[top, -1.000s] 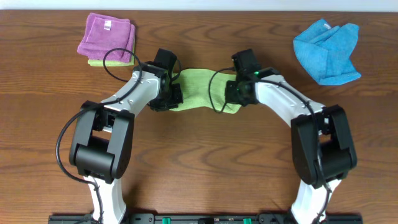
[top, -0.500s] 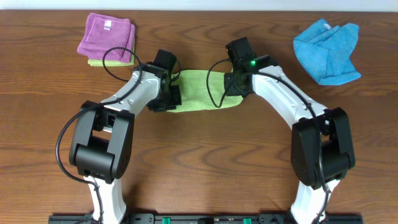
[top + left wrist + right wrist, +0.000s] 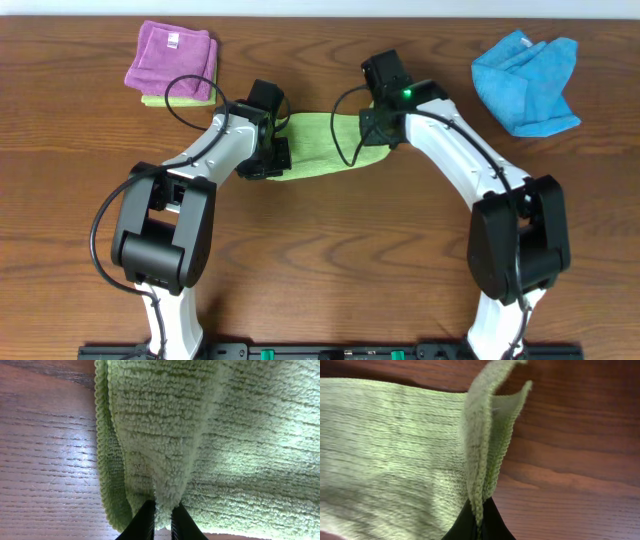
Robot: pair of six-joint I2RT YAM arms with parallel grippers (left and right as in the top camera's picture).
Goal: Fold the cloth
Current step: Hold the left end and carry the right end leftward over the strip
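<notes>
The cloth [image 3: 322,145] is a lime-green towel lying as a folded band on the wooden table between my two arms. My left gripper [image 3: 275,160] is shut on a pinch of its left end; in the left wrist view the cloth [image 3: 210,435] fills most of the frame and the black fingertips [image 3: 145,522] clamp a tuft. At the right end my right gripper [image 3: 372,125] is shut on the cloth's edge. The right wrist view shows that edge of the cloth [image 3: 480,450] lifted upright off the table, doubled over, with the gripper [image 3: 479,522] pinching it.
A folded purple cloth [image 3: 172,60] lies on a pale green one at the back left. A crumpled bright blue cloth [image 3: 527,82] sits at the back right. Bare wood table [image 3: 330,260] spreads in front of the arms.
My right gripper has carried the cloth's right end up and toward the back, drawing that end off the table. The left gripper has stayed in place.
</notes>
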